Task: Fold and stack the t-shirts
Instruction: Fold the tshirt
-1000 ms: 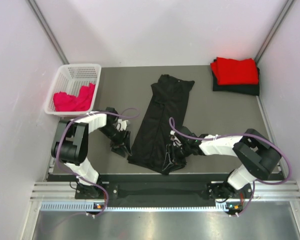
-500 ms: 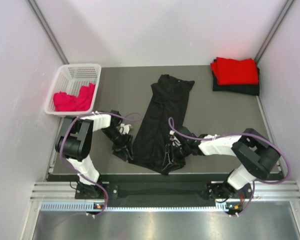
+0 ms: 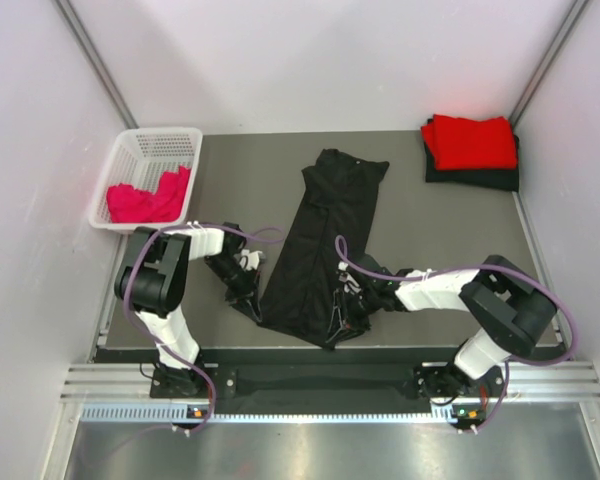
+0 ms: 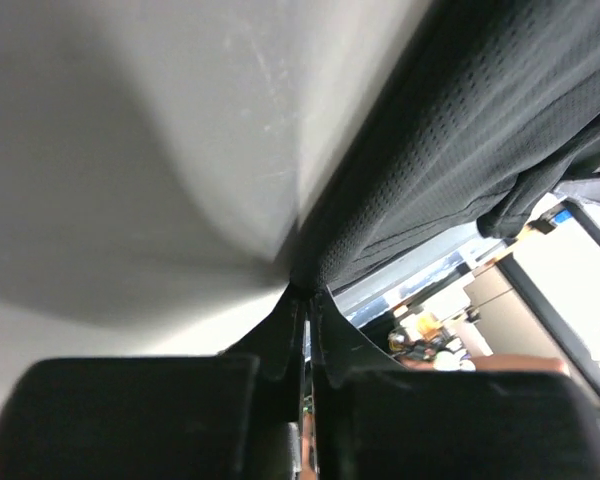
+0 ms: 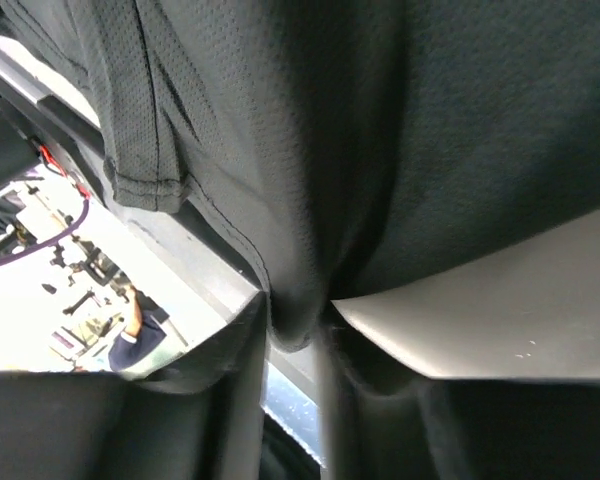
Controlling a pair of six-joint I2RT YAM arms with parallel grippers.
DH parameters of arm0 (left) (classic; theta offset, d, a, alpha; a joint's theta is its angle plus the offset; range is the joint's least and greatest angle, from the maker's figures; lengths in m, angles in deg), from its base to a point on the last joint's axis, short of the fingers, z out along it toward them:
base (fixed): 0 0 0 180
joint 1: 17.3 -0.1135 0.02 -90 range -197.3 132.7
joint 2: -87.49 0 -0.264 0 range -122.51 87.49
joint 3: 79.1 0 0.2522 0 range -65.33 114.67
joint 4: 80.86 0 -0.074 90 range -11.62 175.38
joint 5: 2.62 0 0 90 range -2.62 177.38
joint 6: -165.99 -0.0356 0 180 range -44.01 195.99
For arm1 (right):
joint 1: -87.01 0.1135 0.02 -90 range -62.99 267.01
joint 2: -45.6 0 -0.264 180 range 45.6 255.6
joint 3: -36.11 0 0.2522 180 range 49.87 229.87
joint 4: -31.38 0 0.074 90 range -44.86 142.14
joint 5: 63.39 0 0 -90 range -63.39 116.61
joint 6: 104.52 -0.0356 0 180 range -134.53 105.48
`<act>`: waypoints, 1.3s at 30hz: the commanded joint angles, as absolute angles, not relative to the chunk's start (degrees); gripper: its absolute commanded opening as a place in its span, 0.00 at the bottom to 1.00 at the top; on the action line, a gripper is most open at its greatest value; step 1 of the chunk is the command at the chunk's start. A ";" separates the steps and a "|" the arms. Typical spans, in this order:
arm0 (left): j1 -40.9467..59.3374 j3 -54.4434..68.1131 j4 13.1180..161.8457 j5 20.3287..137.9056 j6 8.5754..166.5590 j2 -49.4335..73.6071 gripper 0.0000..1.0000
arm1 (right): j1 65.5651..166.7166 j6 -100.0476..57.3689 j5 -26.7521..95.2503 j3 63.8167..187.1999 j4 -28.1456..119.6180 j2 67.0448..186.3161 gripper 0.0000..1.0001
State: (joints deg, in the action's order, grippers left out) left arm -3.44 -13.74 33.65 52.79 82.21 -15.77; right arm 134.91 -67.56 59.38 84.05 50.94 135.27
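As black t-shirt (image 3: 325, 235) lies lengthwise, hem clamped inside left claw (image 4: 303, 300), right claw (image 5: 295, 330).

free: table (image 3: 440, 230) right of black t-shirt (image 3: 330, 230) | blocked: basket (image 3: 160, 148) far-left, stack (image 3: 470, 145) far-right

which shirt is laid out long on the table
The black t-shirt mid-table; the red t-shirt is folded at far right, the pink-red t-shirt bunched in the basket.
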 commanded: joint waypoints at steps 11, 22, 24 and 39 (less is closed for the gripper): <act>-3.42 -3.21 29.31 48.90 76.52 -13.31 0.00 | 131.85 -59.72 56.85 84.50 54.88 124.11 0.00; -3.42 12.86 25.79 47.56 73.62 -17.00 0.00 | 121.12 -50.39 56.32 90.30 61.05 121.27 0.00; -3.42 15.69 25.70 47.56 73.18 -18.15 0.00 | 119.02 -49.51 56.23 91.35 60.61 121.97 0.00; -2.98 37.57 25.96 46.60 71.68 -34.32 0.00 | 108.99 -46.52 55.26 100.06 53.76 130.67 0.00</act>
State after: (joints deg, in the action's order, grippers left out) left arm -3.28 32.88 25.57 48.16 72.81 -33.28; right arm 110.41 -48.44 55.99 96.92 56.93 129.89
